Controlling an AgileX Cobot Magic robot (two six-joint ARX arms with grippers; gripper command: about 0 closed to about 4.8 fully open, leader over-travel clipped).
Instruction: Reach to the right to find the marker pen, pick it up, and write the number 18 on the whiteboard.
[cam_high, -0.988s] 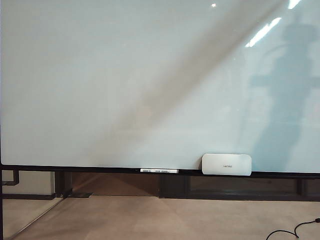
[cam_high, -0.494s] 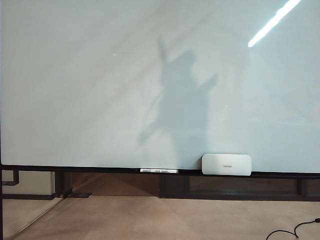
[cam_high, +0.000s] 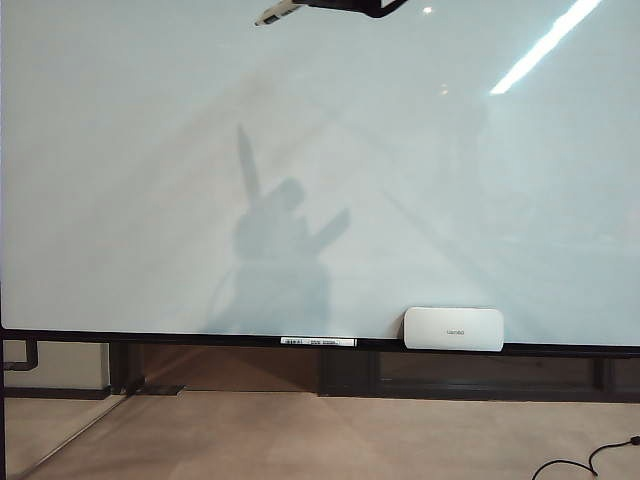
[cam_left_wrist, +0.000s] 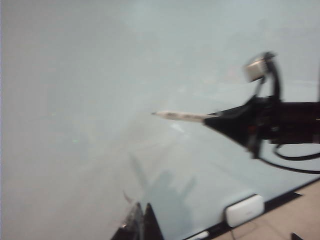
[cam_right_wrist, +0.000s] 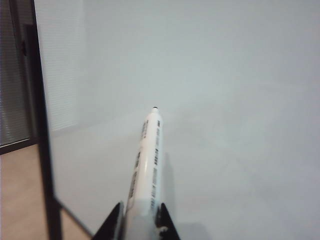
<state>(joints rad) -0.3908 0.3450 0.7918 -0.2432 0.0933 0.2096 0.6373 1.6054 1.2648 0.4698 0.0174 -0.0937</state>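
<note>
**Pen held, board blank: contact is my worry**

The whiteboard (cam_high: 300, 170) carries no strokes yet. My right gripper (cam_right_wrist: 139, 220), fingers clenched on the marker pen (cam_right_wrist: 147, 165), sits by its upper edge, tip off the surface. Pressing crooked could skid the pen. The left gripper (cam_left_wrist: 141, 220) is raised with fingers together, empty. The eraser (cam_high: 453, 329) rests on the ledge, clear.

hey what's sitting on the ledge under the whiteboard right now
On the ledge under the whiteboard rests a white eraser, with a small white label strip beside it. What lies behind the eraser is covered.
</note>
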